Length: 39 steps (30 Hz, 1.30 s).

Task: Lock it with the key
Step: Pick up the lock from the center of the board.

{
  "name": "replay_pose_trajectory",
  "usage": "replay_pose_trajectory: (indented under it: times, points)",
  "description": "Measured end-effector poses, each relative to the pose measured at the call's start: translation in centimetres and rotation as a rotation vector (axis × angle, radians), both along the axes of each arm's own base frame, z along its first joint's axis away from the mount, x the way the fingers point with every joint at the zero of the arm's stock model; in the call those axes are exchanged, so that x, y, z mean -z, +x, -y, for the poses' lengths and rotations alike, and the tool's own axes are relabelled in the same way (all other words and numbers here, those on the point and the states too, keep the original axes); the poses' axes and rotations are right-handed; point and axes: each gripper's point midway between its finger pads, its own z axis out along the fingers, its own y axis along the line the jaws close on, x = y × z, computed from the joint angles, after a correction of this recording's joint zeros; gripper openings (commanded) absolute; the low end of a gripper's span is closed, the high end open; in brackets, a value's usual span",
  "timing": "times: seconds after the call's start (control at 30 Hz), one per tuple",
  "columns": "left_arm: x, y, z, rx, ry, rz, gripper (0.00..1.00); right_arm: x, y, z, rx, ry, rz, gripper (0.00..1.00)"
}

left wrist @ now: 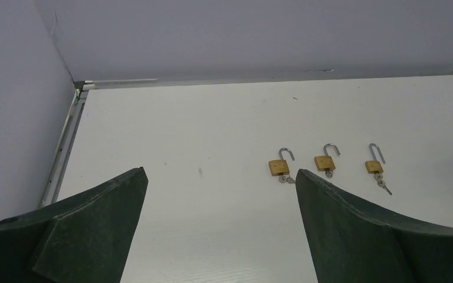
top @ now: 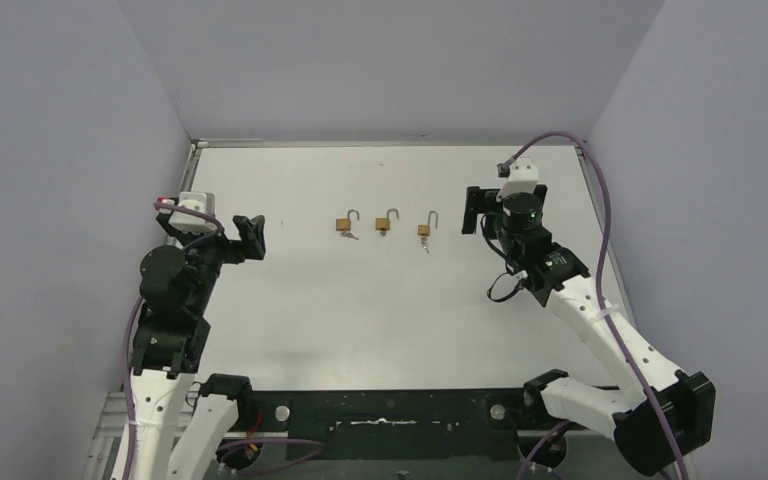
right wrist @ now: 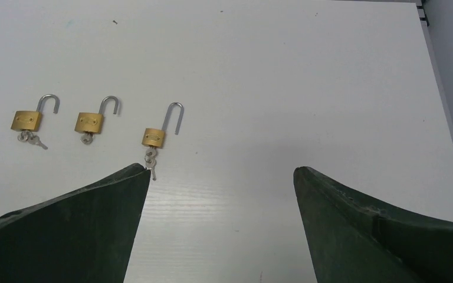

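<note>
Three small brass padlocks lie in a row on the white table, each with its steel shackle swung open and keys at its lower end. The left padlock (top: 345, 224) (left wrist: 279, 167) (right wrist: 26, 121), the middle padlock (top: 385, 224) (left wrist: 325, 162) (right wrist: 89, 122) and the right padlock (top: 424, 230) (left wrist: 374, 166) (right wrist: 153, 137) sit apart from each other. A key (right wrist: 150, 160) hangs from the right one. My left gripper (top: 250, 236) (left wrist: 221, 194) hovers open to the left of the row. To the right of the row my right gripper (top: 475, 210) (right wrist: 221, 188) is open, nothing between its fingers.
Grey walls enclose the white table (top: 380, 320) on the left, back and right. A metal rail (left wrist: 65, 141) runs along the table's left edge. A purple cable (top: 600, 200) loops from the right arm near the right wall.
</note>
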Motion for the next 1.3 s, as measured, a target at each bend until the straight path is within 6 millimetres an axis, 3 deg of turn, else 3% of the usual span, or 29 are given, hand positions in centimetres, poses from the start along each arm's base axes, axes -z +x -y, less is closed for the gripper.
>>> replay_pose_trajectory:
  times: [0.3, 0.5, 0.73, 0.87, 1.03, 1.3]
  points:
    - [-0.8, 0.0, 0.0, -0.002, -0.005, 0.036, 0.97, -1.4, 0.1, 0.0, 0.007, 0.017, 0.051, 1.0]
    - [-0.8, -0.2, 0.1, 0.01, -0.025, 0.021, 0.97, -1.3, 0.7, -0.4, 0.036, -0.025, 0.035, 1.0]
    - [-2.3, 1.0, 1.0, 0.048, -0.086, -0.085, 0.97, 0.0, 1.8, -9.6, -0.096, -0.15, 0.001, 1.0]
    - [-0.9, 0.4, 0.5, 0.024, -0.098, -0.147, 0.97, 0.7, 4.7, -13.4, -0.105, -0.104, -0.029, 1.0]
    - [-1.3, -0.9, -0.7, -0.036, -0.102, -0.128, 0.97, 2.0, 8.4, -18.4, -0.124, -0.003, -0.073, 1.0]
    - [-2.2, -2.8, -3.1, -0.16, -0.096, -0.037, 0.97, 8.6, 12.4, -26.0, -0.179, 0.083, -0.227, 1.0]
